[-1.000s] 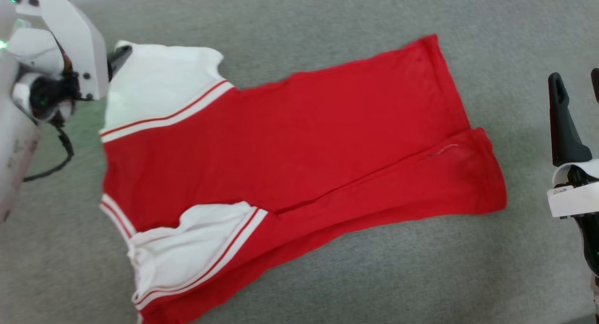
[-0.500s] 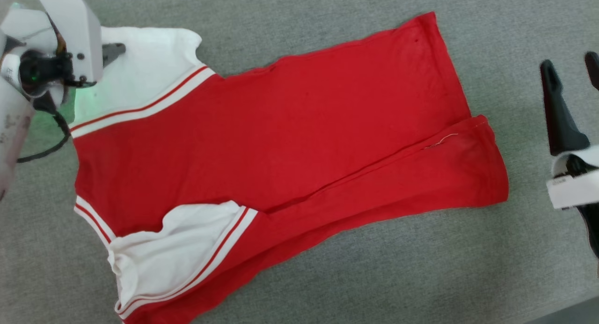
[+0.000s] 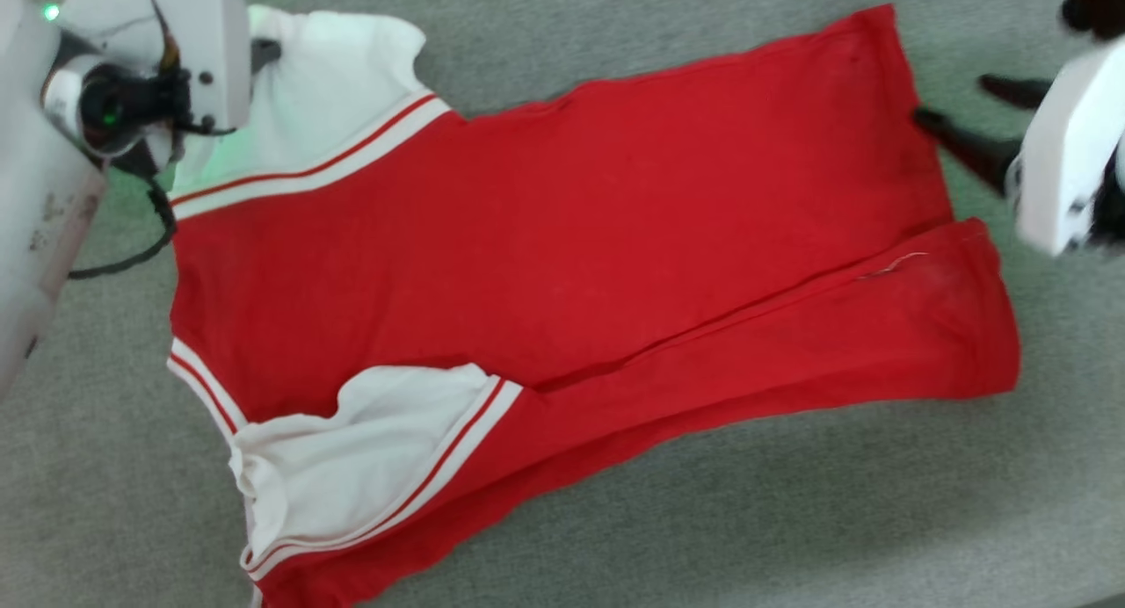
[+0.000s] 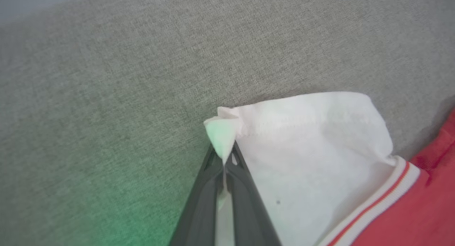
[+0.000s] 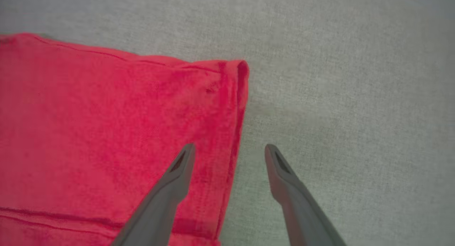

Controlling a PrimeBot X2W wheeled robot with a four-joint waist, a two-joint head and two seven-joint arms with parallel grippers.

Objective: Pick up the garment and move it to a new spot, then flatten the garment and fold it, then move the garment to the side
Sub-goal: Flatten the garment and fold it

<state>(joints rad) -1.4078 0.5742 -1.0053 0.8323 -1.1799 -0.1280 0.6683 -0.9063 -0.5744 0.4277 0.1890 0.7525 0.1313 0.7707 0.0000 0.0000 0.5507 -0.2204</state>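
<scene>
- Head view: the red shirt (image 3: pixel 562 239) lies spread across the grey surface (image 3: pixel 615 520), white sleeves towards the robot's left, hem towards its right, one long side folded over.
- Left gripper (image 4: pixel 224 160) is clamped tight on the very corner of the far white sleeve (image 4: pixel 312 139), with only a small tuft of cloth between the fingers.
- Right gripper (image 5: pixel 229 150) is spread wide at the hem (image 5: pixel 236 132), one finger over red cloth, the other over bare surface, gripping nothing.
- Risk one: that left pinch looks thin, so a sharp lift could pull the corner straight out.
- Risk two: if the right fingers close above the cloth, they'd miss the hem or catch just the top layer.
- Risk three: if only the left side lifts, the shirt could drag and bunch, spoiling the fold.
</scene>
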